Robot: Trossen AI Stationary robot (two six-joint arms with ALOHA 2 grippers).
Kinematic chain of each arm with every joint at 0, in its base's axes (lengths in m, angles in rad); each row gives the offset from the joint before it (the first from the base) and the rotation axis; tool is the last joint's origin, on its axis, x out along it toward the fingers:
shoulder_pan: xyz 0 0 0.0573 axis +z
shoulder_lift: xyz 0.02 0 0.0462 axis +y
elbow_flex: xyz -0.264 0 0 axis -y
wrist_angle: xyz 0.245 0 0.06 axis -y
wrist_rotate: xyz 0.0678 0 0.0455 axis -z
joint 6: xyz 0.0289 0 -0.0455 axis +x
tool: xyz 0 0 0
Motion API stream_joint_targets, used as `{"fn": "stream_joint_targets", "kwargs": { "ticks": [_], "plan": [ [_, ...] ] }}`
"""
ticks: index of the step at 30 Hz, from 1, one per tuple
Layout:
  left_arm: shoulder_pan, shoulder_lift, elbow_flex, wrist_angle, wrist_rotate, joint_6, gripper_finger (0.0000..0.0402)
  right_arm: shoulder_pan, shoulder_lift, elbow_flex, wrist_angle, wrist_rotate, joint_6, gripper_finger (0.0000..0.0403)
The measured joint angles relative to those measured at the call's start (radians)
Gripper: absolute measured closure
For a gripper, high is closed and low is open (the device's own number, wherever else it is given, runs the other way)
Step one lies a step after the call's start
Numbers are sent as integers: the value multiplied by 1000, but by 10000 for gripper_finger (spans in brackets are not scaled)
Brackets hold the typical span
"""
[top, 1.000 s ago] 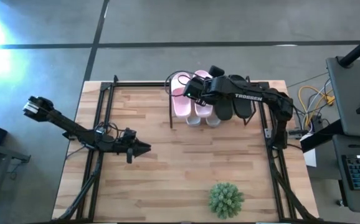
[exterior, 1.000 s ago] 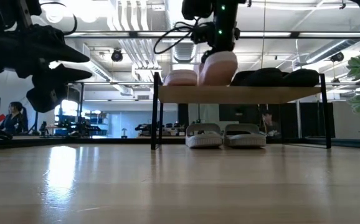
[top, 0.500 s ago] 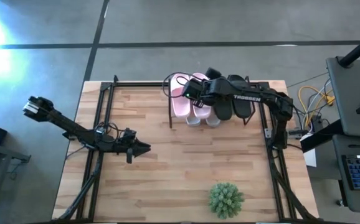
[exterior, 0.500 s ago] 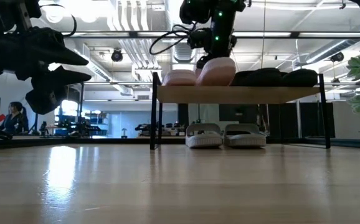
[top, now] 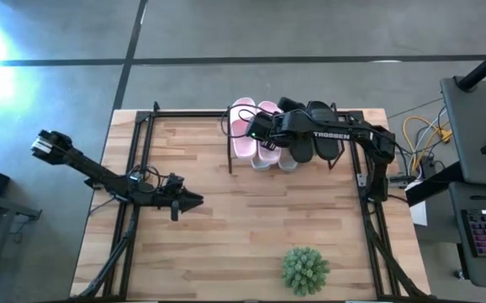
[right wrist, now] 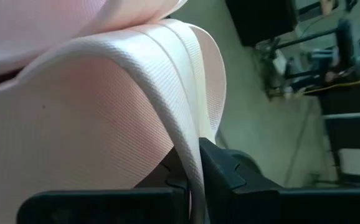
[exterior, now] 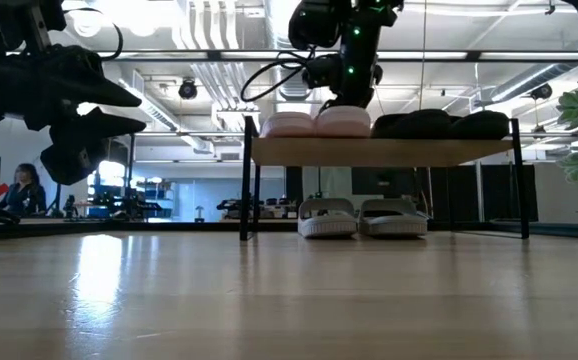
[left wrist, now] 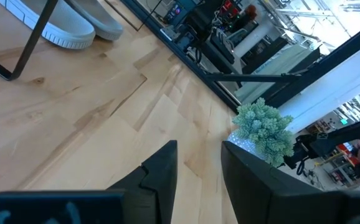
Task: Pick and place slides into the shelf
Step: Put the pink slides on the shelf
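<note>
The shelf (exterior: 449,150) stands at the table's far edge. On its plank lie two pale pink slides (exterior: 289,123) (exterior: 344,120) and, to their right, a black pair (exterior: 439,123). A grey-white pair (exterior: 359,217) rests on the table under it. My right gripper (exterior: 341,95) (top: 264,128) is over the second pink slide and shut on it. My left gripper (top: 194,200) hovers open over the table's left middle, touching nothing. My right gripper pinches the strap (right wrist: 189,155) of the second pink slide between its two fingers (right wrist: 230,174), which come from above. Only the strap's arched edge runs between them. The slide lies flat with its sole on the shelf's plank, beside the first pink slide.
A small green plant (top: 303,268) stands near the table's near edge, right of centre. A black frame (top: 134,168) runs along the table's sides. Bare wood (top: 251,219) lies between the shelf and the plant. A person (exterior: 24,190) sits far off in the room.
My right gripper has come down and shifted a little toward the table's near edge, staying shut on the strap. The pink slide, tilted and raised above the plank a second ago, now lies flat on the shelf next to its mate.
</note>
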Motion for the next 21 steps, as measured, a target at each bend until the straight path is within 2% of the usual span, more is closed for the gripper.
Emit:
{"fn": "stream_joint_targets", "kwargs": {
  "ticks": [6,13,21],
  "plan": [
    [0,0,0,0,-1,2,293,0,0,1,0,31,-101,383],
    [0,0,0,0,-3,2,293,0,0,1,1,32,-69,379],
    [0,0,0,0,-4,2,293,0,0,1,-30,9,-74,335]
  ]
}}
